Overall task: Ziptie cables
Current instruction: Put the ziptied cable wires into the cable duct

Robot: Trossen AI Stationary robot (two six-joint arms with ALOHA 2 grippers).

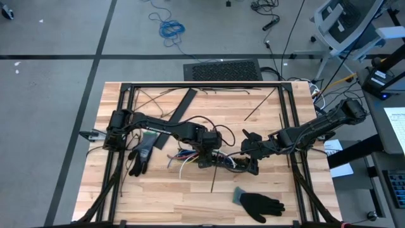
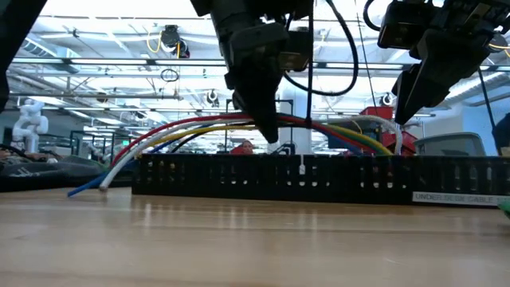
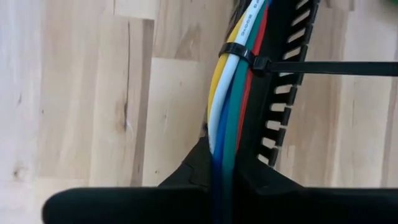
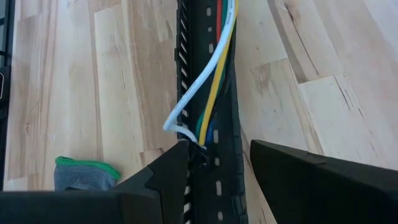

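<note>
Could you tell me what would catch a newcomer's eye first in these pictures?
Probably the coloured cables, bundled by a black zip tie and lying along the black slotted strip at the table's middle. The left pincer is shut on the cables, and the right pincer straddles the strip's other end.

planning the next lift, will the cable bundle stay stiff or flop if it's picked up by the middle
Probably floppy: the cables arch up where the left pincer grips them and droop at both ends. The black zip tie cinched around them should keep the strands together near it, but the free ends already splay apart. They look thin, so likely light.
</note>
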